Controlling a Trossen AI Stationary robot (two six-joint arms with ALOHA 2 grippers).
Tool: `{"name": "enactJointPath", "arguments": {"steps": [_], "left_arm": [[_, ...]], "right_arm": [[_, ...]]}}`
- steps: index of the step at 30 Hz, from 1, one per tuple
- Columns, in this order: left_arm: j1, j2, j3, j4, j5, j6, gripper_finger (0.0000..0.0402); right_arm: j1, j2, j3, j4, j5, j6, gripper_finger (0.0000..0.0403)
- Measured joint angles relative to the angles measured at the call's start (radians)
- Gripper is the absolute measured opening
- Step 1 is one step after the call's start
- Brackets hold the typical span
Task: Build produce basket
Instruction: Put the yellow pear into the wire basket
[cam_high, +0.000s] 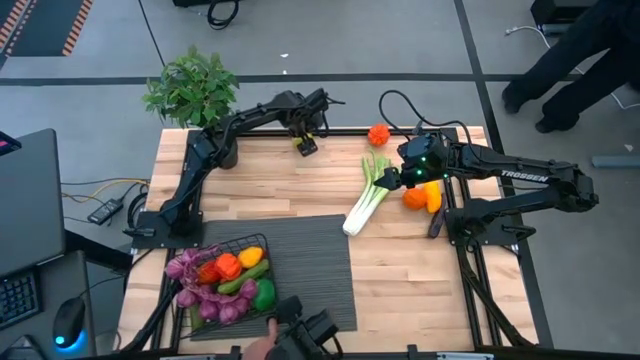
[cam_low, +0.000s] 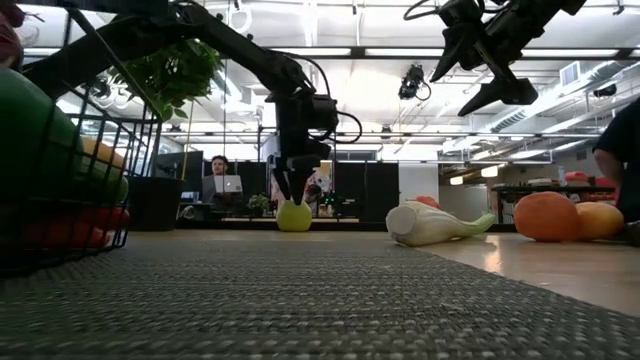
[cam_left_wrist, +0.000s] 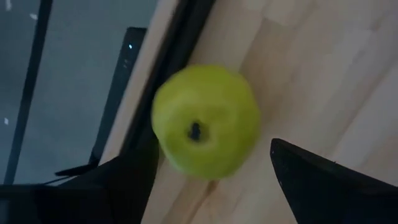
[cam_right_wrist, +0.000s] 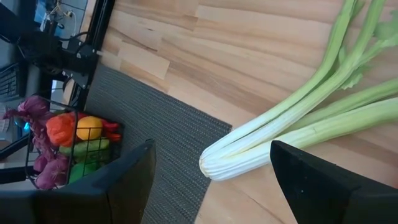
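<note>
A green apple (cam_left_wrist: 205, 118) stands stem-up on the wood near the table's far edge (cam_low: 294, 216). My left gripper (cam_high: 306, 143) hangs over it, pointing down and open, with one finger on either side of the apple's top (cam_low: 290, 190). I cannot tell whether either finger touches it. A pale green bunch of celery (cam_high: 368, 200) lies on the wood right of centre. My right gripper (cam_high: 408, 175) hangs open above its leafy end, well clear of the table (cam_low: 480, 80). The black wire basket (cam_high: 215, 243) stands on the dark ribbed mat (cam_high: 320, 270) at the near left. It holds purple onions, red, orange and green pieces.
A potted plant (cam_high: 190, 88) stands at the far left corner. A small orange-red pepper (cam_high: 378, 134) lies near the far edge. An orange (cam_high: 414, 198) and a yellow fruit (cam_high: 433, 195) lie under the right arm. A person's hand (cam_high: 262, 347) shows at the near edge.
</note>
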Motion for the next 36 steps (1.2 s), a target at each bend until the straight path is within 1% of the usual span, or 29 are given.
{"name": "enactJointPath", "arguments": {"steps": [5, 9, 15, 17, 20, 22, 23, 26, 28, 29, 31, 34, 36], "left_arm": [[0.007, 0.003, 0.0, 0.033, -0.002, 0.0, 0.0295], [0.005, 0.005, 0.0, 0.033, -0.025, 0.026, 0.0293], [0.006, 0.007, 0.0, 0.026, -0.021, 0.032, 0.0293], [0.006, 0.007, 0.0, 0.003, -0.015, 0.065, 0.0293], [0.006, 0.007, 0.0, -0.045, -0.001, 0.158, 0.0292], [0.006, 0.008, 0.0, -0.049, 0.014, 0.202, 0.0289], [0.006, 0.008, 0.0, -0.053, 0.032, 0.232, 0.0285], [0.002, 0.008, 0.001, -0.098, 0.136, 0.372, 0.0263], [-0.017, 0.01, 0.0, -0.087, 0.13, 0.45, 0.0244], [-0.025, 0.01, -0.001, -0.069, 0.111, 0.465, 0.0235], [-0.04, 0.014, -0.005, -0.019, 0.071, 0.467, 0.0218], [-0.038, 0.02, -0.019, -0.01, 0.057, 0.467, 0.0198], [-0.033, 0.032, -0.021, 0.008, 0.046, 0.466, 0.0192]], "right_arm": [[0.0, 0.0, 0.0, 0.0, -0.019, 0.004, 0.0318], [0.0, 0.0, 0.0, 0.0, -0.019, 0.004, 0.0318], [0.0, 0.0, 0.0, 0.0, -0.02, 0.004, 0.0318], [0.0, 0.0, 0.0, 0.0, -0.024, 0.004, 0.0318], [0.0, 0.0, 0.0, 0.001, -0.027, 0.004, 0.0318], [0.0, 0.0, 0.0, 0.001, -0.027, 0.003, 0.0318], [0.0, 0.0, 0.0, 0.001, -0.027, 0.003, 0.0318], [0.0, 0.0, 0.0, 0.0, -0.027, 0.002, 0.0318], [0.0, 0.0, 0.0, 0.001, -0.027, 0.001, 0.0318], [0.0, 0.0, 0.0, 0.001, -0.027, 0.001, 0.0318], [0.0, 0.0, 0.0, 0.001, -0.027, 0.001, 0.0318], [0.0, 0.0, 0.0, 0.001, -0.035, 0.003, 0.0318], [0.0, 0.0, 0.0, 0.0, -0.048, 0.003, 0.0318]]}}
